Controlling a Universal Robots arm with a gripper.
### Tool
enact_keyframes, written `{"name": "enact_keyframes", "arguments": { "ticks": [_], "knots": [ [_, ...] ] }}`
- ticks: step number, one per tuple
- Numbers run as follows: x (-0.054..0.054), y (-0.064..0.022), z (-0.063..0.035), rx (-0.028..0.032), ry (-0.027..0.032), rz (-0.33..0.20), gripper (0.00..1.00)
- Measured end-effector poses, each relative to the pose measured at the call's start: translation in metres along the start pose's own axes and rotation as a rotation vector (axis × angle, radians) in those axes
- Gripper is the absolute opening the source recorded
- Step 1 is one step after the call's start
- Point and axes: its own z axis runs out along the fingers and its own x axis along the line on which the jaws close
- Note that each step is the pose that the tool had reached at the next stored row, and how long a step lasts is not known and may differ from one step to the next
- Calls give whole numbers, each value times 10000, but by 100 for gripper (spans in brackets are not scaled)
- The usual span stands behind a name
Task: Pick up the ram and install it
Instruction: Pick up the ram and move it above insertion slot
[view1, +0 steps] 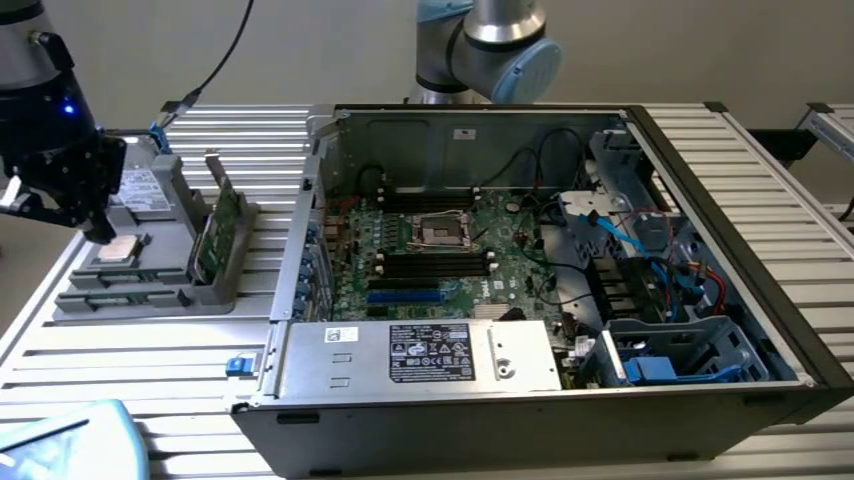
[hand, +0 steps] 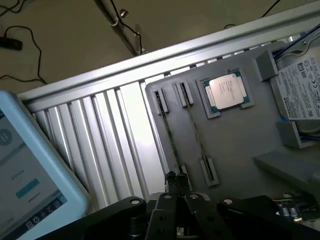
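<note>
Wrist view | end effector (hand: 178, 181) pinched narrow at ram (hand: 168, 132) end | processor (hand: 226, 91) nearby

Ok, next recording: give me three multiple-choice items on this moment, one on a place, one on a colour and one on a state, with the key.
1. Where does the processor chip lie?
A. In the motherboard's socket.
B. On the gray tray.
C. On top of the power supply.

2. What colour is the upright card standing in the tray's holder?
A. Red.
B. White.
C. Green.

3. How do the jaws of the gripper stand?
A. Shut.
B. Wide open.
C. Closed around the processor chip.

Key:
1 B: in the wrist view the chip sits in a recess of the tray.
2 C: its board is green in the exterior view.
3 A: the jaws stand together, and the chip lies free, apart from them.
</note>
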Motion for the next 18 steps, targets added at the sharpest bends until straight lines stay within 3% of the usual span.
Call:
{"name": "enact_keyframes", "arguments": {
  "ticks": [7,10,18],
  "knots": [
    [-4,-3,43,89,17,-1266,11],
    [-4,1,55,131,59,-1806,11],
    [-10,107,101,170,74,-2230,11]
  ]
}}
